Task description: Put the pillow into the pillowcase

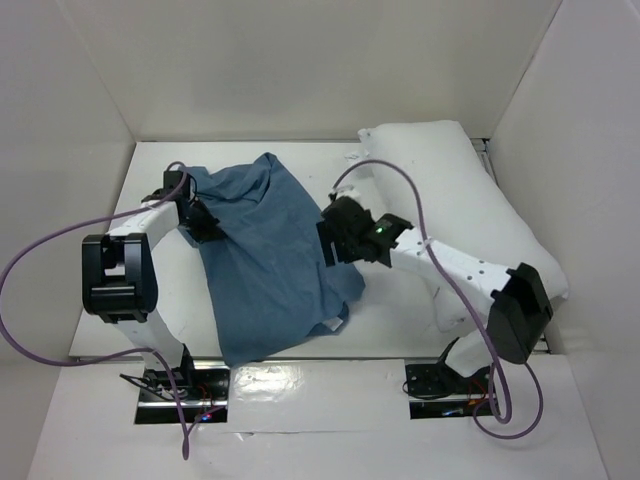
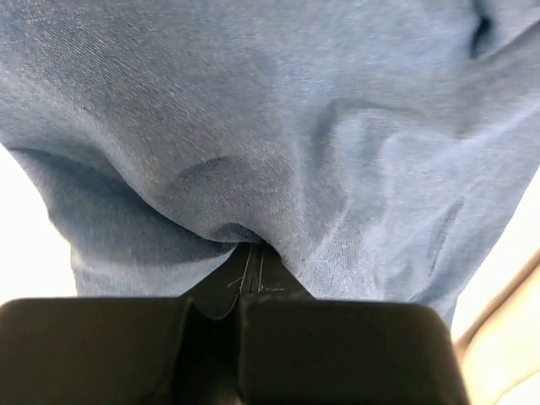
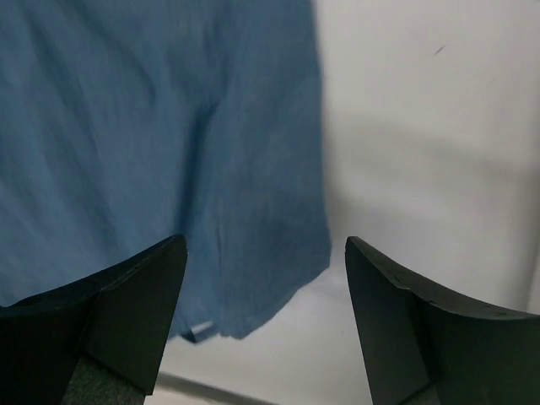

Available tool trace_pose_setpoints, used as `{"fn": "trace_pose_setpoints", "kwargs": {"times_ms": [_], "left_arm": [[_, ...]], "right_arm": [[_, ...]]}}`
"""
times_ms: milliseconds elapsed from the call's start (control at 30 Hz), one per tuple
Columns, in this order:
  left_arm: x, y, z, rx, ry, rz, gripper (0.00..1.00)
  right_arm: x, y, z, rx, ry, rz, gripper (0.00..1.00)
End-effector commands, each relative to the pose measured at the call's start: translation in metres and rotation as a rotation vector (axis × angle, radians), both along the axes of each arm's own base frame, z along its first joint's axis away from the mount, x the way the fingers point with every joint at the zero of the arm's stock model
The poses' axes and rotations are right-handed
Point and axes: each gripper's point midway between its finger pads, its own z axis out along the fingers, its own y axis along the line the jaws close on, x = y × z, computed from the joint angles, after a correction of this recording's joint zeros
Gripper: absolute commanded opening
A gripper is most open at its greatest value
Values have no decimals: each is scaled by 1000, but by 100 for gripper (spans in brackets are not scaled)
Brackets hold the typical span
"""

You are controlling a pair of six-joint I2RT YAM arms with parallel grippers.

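Note:
The blue pillowcase [image 1: 268,255] lies wrinkled across the middle of the table, its far part lifted. My left gripper [image 1: 203,222] is shut on the pillowcase's left edge; in the left wrist view the cloth [image 2: 278,135] bunches between the closed fingers [image 2: 249,278]. The white pillow [image 1: 470,200] lies along the right wall, partly under my right arm. My right gripper [image 1: 332,240] is open and empty over the pillowcase's right edge; in the right wrist view the blue cloth [image 3: 169,143] and its corner sit between the spread fingers [image 3: 135,295].
White walls enclose the table on the left, back and right [image 1: 560,110]. Purple cables [image 1: 40,250] loop off both arms. The bare white tabletop [image 3: 422,126] lies beside the pillowcase's edge. The arm bases [image 1: 180,385] stand at the near edge.

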Motion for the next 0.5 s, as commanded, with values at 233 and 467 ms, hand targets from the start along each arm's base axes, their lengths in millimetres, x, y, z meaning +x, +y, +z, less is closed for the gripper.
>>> {"fn": "trace_pose_setpoints", "kwargs": {"times_ms": [233, 467], "left_arm": [[10, 5, 34, 40, -80, -25, 0], [6, 5, 34, 39, -71, -25, 0]], "right_arm": [[-71, 24, -66, -16, 178, 111, 76], [-62, 31, -74, -67, 140, 99, 25]]}}
